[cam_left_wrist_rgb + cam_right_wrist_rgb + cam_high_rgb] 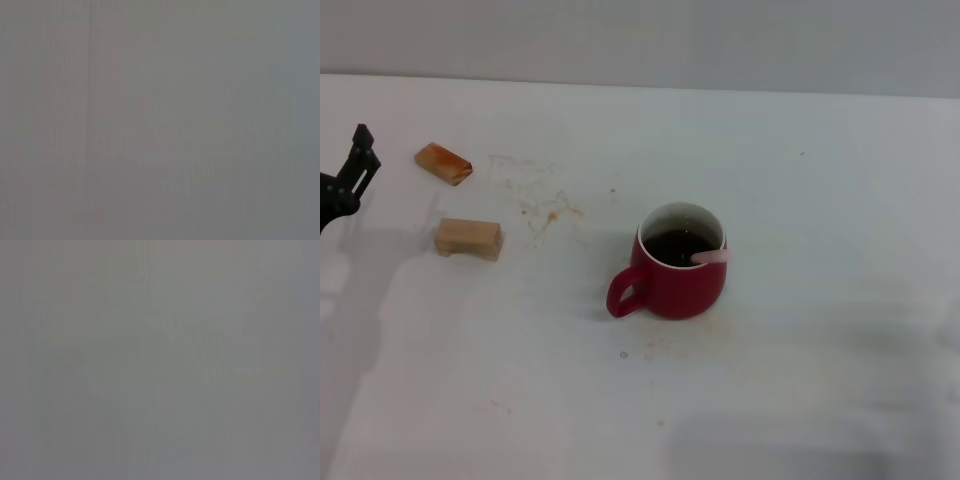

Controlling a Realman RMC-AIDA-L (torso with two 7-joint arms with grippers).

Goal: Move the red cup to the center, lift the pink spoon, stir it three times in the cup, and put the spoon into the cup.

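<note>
The red cup stands upright near the middle of the white table, its loop handle pointing to the front left, with dark brown liquid inside. The pink spoon rests in the cup, its pale pink handle leaning on the right rim; its bowl is hidden in the liquid. My left gripper shows at the far left edge of the head view, well away from the cup. My right gripper is out of view. Both wrist views show only plain grey.
Two tan wooden blocks lie at the left: one with an orange stain farther back, one nearer. Brown stains mark the table between the blocks and the cup.
</note>
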